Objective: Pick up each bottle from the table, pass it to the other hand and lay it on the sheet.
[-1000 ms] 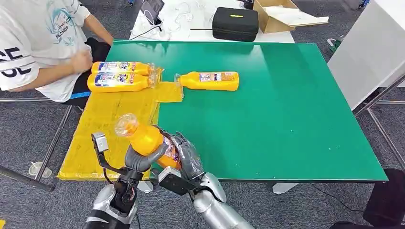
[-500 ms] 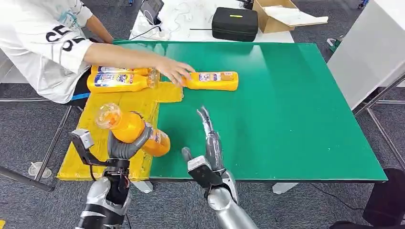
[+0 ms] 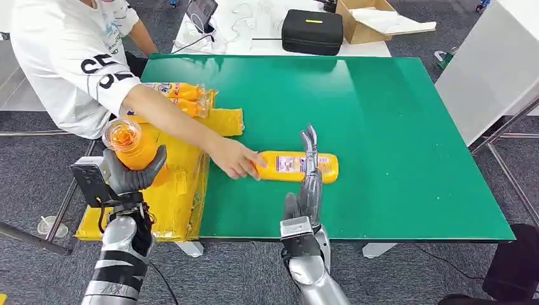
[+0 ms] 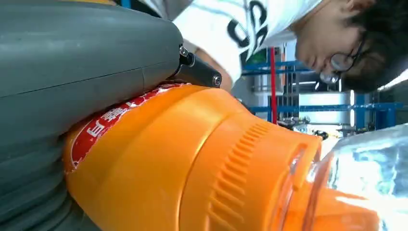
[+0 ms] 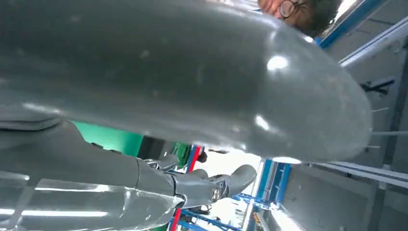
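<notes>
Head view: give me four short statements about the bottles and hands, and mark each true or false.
1. The left hand holds an orange bottle above the yellow sheet. True.
2. The right hand grips a bottle. False: its fingers are stretched out, holding nothing.
3. A person's hand touches the lying bottle on the green table. True.
4. The black case sits on the yellow sheet. False: it sits on the white table beyond.

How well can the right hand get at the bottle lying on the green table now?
Probably not cleanly yet. The right hand is open, its fingers already reaching over the bottle, but a person's hand rests on the bottle's cap end, so a grasp might meet it.
</notes>
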`<state>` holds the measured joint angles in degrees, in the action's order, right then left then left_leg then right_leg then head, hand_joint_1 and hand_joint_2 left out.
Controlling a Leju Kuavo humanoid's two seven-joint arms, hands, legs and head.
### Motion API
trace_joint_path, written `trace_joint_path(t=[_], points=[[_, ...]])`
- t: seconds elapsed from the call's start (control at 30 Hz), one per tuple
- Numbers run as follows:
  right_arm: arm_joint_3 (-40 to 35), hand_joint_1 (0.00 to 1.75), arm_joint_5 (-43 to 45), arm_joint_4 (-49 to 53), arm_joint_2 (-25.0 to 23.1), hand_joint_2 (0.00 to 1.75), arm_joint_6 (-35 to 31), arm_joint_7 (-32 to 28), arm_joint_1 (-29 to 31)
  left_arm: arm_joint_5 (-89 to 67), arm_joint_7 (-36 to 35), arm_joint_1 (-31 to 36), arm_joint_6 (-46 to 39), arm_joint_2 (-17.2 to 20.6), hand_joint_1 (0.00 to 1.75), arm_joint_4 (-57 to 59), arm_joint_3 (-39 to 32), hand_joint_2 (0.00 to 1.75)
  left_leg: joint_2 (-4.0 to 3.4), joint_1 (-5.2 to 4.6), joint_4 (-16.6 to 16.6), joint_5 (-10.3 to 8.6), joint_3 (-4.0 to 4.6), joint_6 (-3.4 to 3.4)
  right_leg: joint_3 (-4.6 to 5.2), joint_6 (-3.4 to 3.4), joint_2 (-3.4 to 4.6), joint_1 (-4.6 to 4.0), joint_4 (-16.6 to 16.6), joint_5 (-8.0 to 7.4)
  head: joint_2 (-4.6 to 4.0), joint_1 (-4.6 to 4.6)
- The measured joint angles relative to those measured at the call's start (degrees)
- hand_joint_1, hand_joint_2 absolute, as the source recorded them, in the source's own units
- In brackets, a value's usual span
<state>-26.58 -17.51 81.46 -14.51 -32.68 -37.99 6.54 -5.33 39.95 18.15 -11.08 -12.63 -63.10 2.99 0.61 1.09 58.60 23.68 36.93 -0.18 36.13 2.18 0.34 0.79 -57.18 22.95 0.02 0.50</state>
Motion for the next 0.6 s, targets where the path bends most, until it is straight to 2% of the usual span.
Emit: trace_joint_path(t=[0.17, 0.37, 0.47, 0.6], points=[[-0.39, 0.00, 0.94, 0.72, 0.11, 0.00, 0.61, -0.26, 0.00, -3.44, 0.00, 0.17, -2.63, 0.42, 1.75, 0.09, 0.29, 1.75, -0.01, 0.00, 0.00, 0.00, 0.00, 0.00, 0.01, 0.00, 0.00, 0.00, 0.00, 0.00, -0.02, -0.02], [-1.16, 0.00, 3.24, 0.70, 0.11, 0.00, 3.24, -0.76, 1.86, -35.50, -1.48, 6.28, -17.66, 4.72, 1.75, 10.15, 6.71, 1.75, 0.00, 0.01, 0.00, -0.04, -0.01, -0.03, -0.02, -0.02, -0.01, 0.00, 0.00, -0.03, -0.02, 0.02], [-1.93, 0.00, 3.91, 0.63, 0.13, 0.00, 4.51, -0.76, 2.64, -46.76, -3.17, 10.31, -16.30, 7.85, 1.75, 18.91, 11.48, 1.75, -0.04, 0.01, -0.01, -0.10, -0.04, -0.08, -0.01, -0.16, 0.01, -0.01, -0.01, -0.13, 0.00, 0.02], [-2.25, 0.00, 4.85, 0.63, 0.50, 0.00, 6.18, -0.59, 2.68, -51.59, -3.78, 11.73, -14.64, 10.87, 1.75, 24.92, 14.87, 1.75, -0.13, 0.01, 0.00, -0.10, -0.04, -0.08, 0.05, -0.16, 0.14, -0.01, -0.02, -0.13, -0.02, 0.00]])
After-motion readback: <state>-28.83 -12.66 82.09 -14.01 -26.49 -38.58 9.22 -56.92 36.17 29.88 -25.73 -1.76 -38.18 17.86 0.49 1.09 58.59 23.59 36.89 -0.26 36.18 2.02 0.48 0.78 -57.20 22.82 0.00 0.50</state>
